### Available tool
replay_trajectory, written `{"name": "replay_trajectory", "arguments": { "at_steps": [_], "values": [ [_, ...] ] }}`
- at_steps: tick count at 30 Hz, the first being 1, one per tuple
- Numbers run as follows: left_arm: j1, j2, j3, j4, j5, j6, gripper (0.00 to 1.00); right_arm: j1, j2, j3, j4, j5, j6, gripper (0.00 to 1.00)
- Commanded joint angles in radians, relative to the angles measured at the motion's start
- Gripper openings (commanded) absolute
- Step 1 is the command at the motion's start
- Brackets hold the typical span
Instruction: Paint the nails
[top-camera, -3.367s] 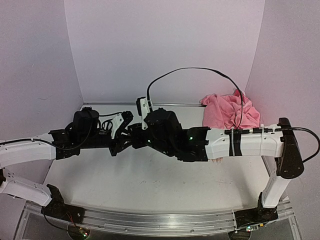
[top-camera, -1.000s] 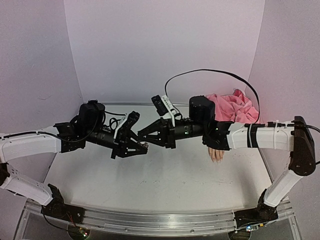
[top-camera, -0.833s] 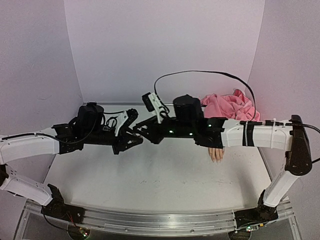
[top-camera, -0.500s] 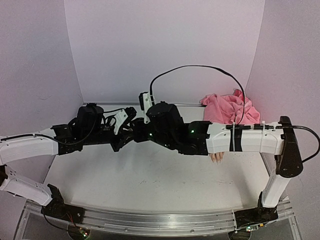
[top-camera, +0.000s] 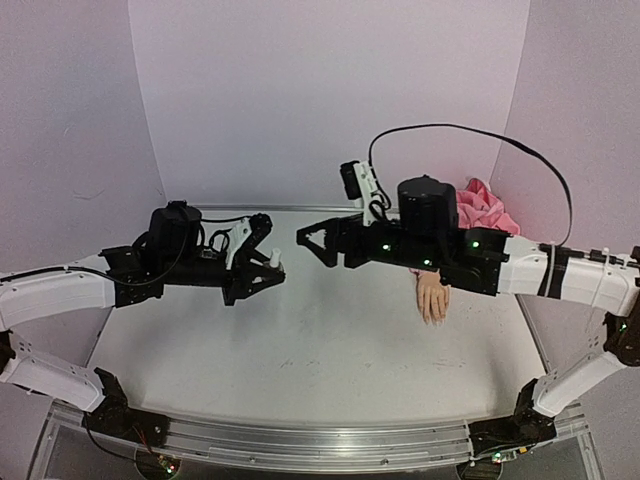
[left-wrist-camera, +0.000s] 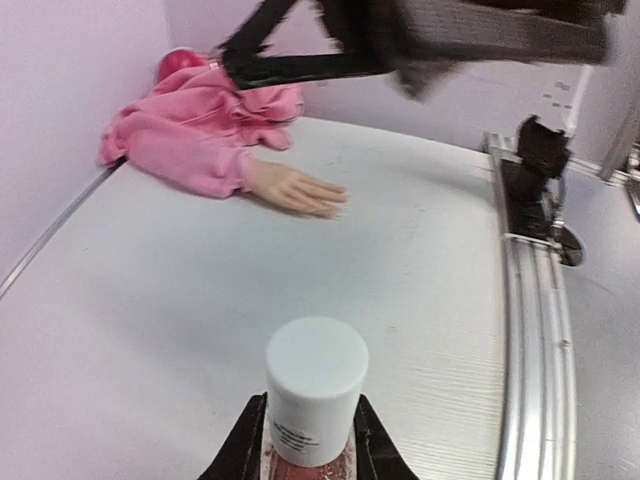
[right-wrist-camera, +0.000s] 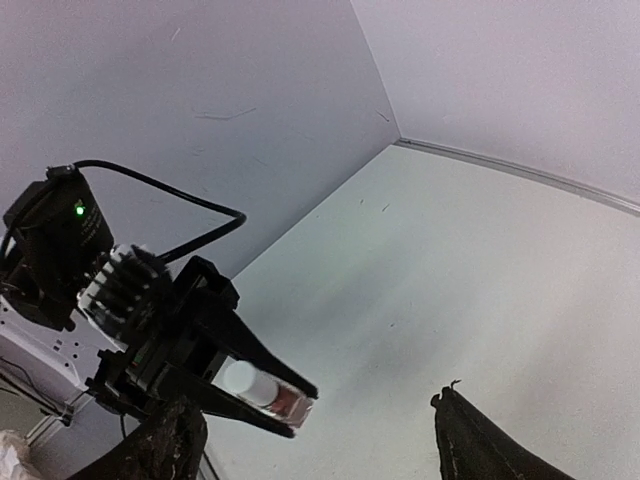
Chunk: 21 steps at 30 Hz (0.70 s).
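My left gripper (top-camera: 268, 270) is shut on a small pinkish polish bottle (top-camera: 274, 259) with its white cap (left-wrist-camera: 316, 378) on, held above the table's left middle. The right gripper (top-camera: 316, 243) hangs open and empty a short way to the bottle's right, facing it. From the right wrist view the bottle (right-wrist-camera: 262, 390) shows between the left fingers (right-wrist-camera: 235, 350). The flesh-coloured mannequin hand (top-camera: 433, 298) lies flat at the right, sticking out of a pink sleeve (top-camera: 487, 207). Its nails (left-wrist-camera: 338, 201) are tiny and pale at the fingertips.
The white table (top-camera: 300, 350) is boxed in by pale walls at the back and sides. A metal rail (top-camera: 300, 440) runs along the near edge. The right arm's black cable (top-camera: 470, 130) arches above the sleeve.
The right gripper, shut and up against the bottle half a second ago, has pulled back to the right and opened. The cap stays on the bottle. The left arm has barely moved.
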Motion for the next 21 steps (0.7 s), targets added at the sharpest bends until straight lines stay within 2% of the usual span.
{"name": "replay_trajectory", "arguments": {
  "at_steps": [1, 4, 7, 13, 19, 21],
  "values": [
    [-0.002, -0.012, 0.065, 0.068, 0.418, -0.017, 0.0, -0.092, -0.085, -0.143, 0.17, -0.345, -0.069, 0.75],
    [-0.003, 0.026, 0.088, 0.068, 0.591, -0.054, 0.0, -0.096, -0.105, -0.194, 0.278, -0.54, -0.112, 0.76],
    [-0.002, 0.055, 0.105, 0.069, 0.695, -0.081, 0.0, -0.094, -0.096, -0.218, 0.389, -0.728, -0.121, 0.76],
    [-0.002, 0.085, 0.117, 0.068, 0.732, -0.101, 0.0, -0.092, -0.034, -0.169, 0.437, -0.794, -0.118, 0.73],
    [-0.004, 0.094, 0.118, 0.067, 0.739, -0.104, 0.0, -0.08, 0.065, -0.078, 0.444, -0.858, -0.114, 0.61],
    [-0.004, 0.098, 0.118, 0.067, 0.743, -0.104, 0.0, -0.075, 0.085, -0.056, 0.448, -0.868, -0.112, 0.54]
  ]
}}
